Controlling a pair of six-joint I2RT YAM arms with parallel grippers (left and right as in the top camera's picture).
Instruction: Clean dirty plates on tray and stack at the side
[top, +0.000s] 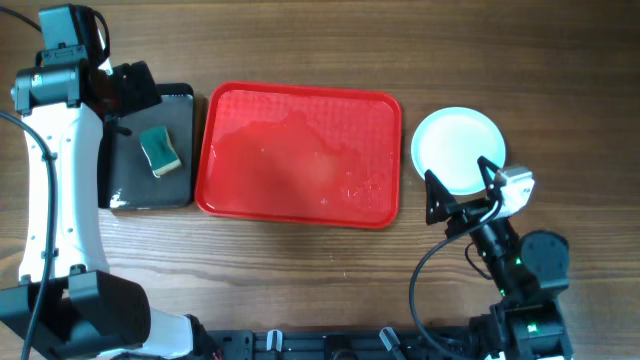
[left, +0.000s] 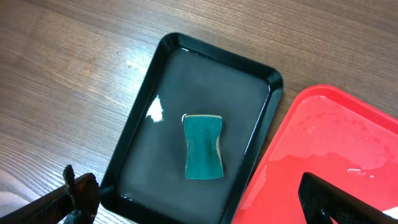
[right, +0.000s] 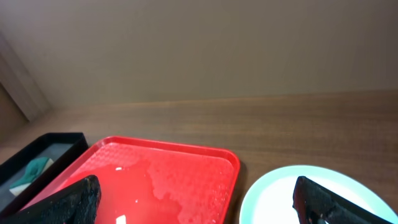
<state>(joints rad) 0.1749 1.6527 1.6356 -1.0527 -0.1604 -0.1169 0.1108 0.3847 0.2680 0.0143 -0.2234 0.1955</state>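
Eyes on the round white plate with a pale aqua rim (top: 457, 150): it sits flat on the brown wood-grain table (top: 300, 40), just off the right-hand end of the large red rectangular plastic tray (top: 300, 155), close to it but not touching. From above it reads as one disc; whether others lie under it, I can't tell. The right wrist view catches the plate's far edge at bottom right, with the red tray's rounded corner beside it.

The red tray lies in the middle of the table, long side across, and its floor glistens with a film of water and scattered droplets.

The right gripper (top: 458, 175) hangs over the plate's near edge, its two black fingers (right: 81, 196) spread wide apart, gripping nothing.

Over on the left, a smaller black rectangular tray (left: 249, 74) sits just beside the red one, its floor wet and shiny. A green sponge with a tan underside (left: 204, 147) lies flat in it, pinched in at its middle. The left gripper (left: 198, 190) hovers above that black tray, fingers spread wide, apart from the sponge.
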